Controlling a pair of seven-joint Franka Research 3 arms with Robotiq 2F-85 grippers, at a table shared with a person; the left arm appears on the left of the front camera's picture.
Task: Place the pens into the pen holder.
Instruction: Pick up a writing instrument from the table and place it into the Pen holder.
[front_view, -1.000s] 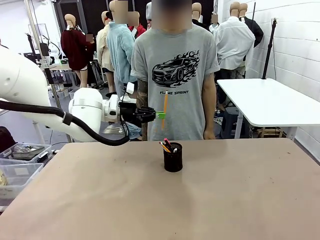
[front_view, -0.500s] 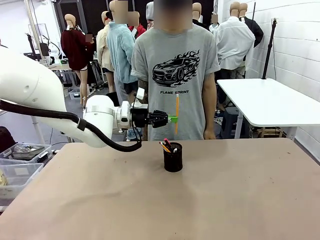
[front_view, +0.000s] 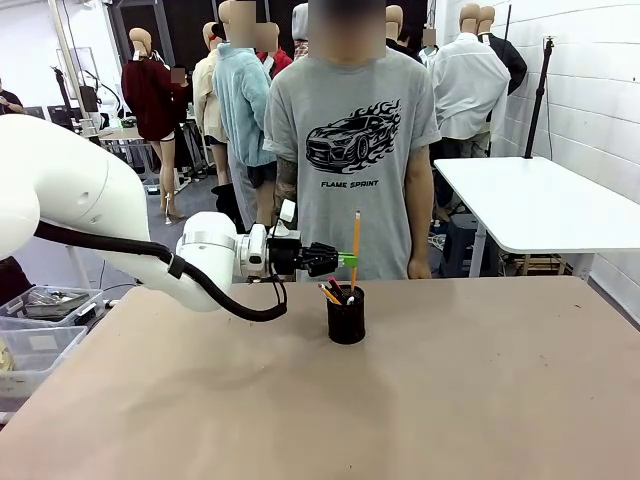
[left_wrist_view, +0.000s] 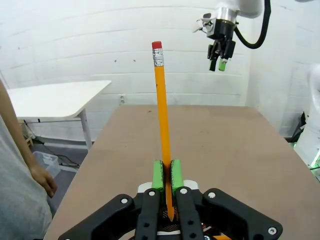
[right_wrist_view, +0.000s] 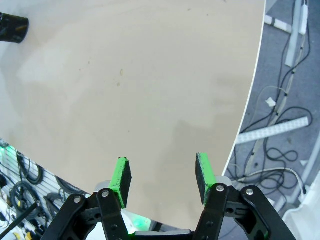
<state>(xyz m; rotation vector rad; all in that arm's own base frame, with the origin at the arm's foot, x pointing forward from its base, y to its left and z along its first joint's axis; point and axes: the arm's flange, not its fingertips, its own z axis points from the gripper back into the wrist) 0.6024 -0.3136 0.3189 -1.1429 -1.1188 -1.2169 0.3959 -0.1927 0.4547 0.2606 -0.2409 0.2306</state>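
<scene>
The black mesh pen holder (front_view: 346, 314) stands at the table's middle, with red and yellow pens (front_view: 331, 291) sticking out of it. My left gripper (front_view: 349, 261) is shut on a yellow-orange pencil (front_view: 355, 248), held upright with its tip just above the holder's rim. In the left wrist view the pencil (left_wrist_view: 161, 110) rises between the green pads (left_wrist_view: 157, 175), eraser end up. My right gripper (right_wrist_view: 161, 176) is open high above the table with nothing between its fingers; the pen holder (right_wrist_view: 13, 27) lies far off at that view's top left.
A person in a grey printed T-shirt (front_view: 350, 140) stands at the table's far edge right behind the holder, arms down. Clear plastic bins (front_view: 40, 320) sit off the table's left side. A white table (front_view: 540, 200) stands at back right.
My left arm has carried the pencil rightward and down, from left of the holder to right above it. The right gripper has stayed open.
</scene>
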